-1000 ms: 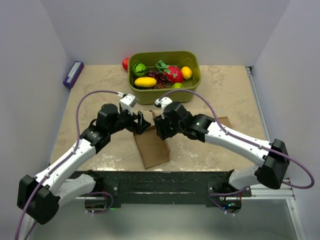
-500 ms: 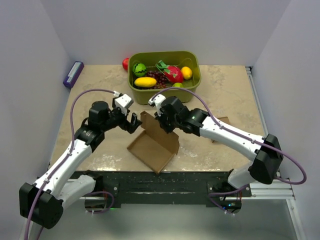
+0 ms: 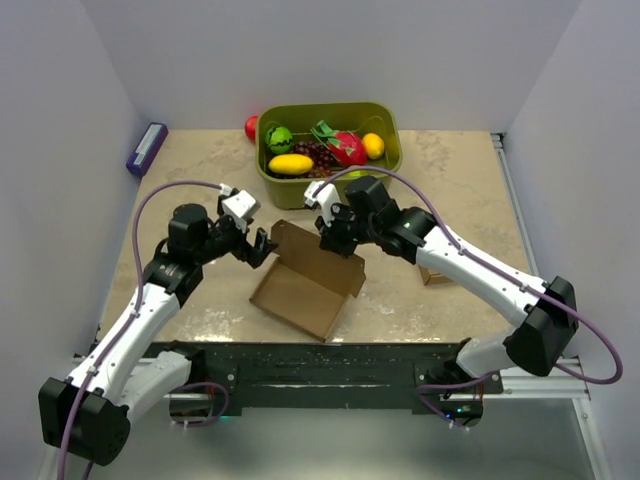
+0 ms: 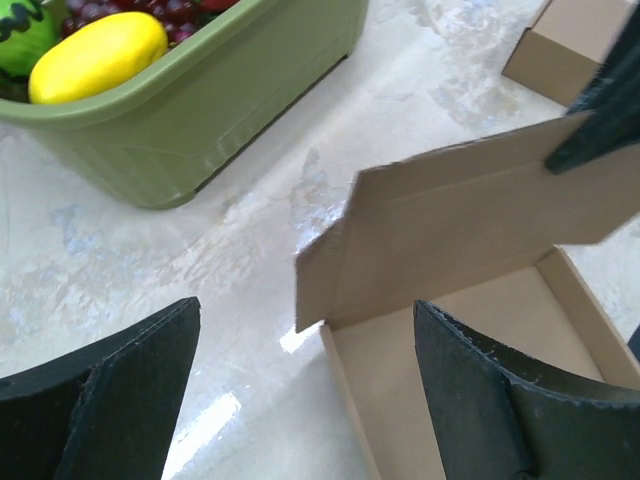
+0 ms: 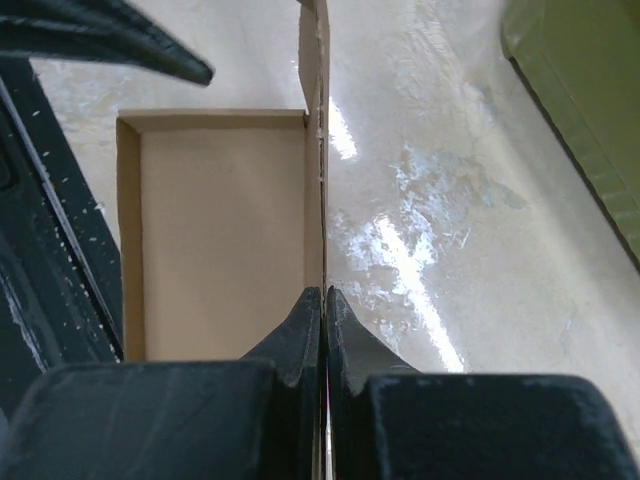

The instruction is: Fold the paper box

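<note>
We see the right gripper [image 3: 337, 235] reaching over mid-table, pinched tight on the raised flap of the paper box [image 3: 298, 295]. The left gripper [image 3: 258, 247] hovers at the box's left end, fingers spread, holding nothing. A green bin [image 3: 385, 165] of toy fruit stands just behind the box, which lies near-centre as a shallow, open brown tray.

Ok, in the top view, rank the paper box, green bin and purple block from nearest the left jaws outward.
1. paper box, right alongside, mid-table.
2. green bin, beyond, at the back.
3. purple block, far-left by the wall.
</note>
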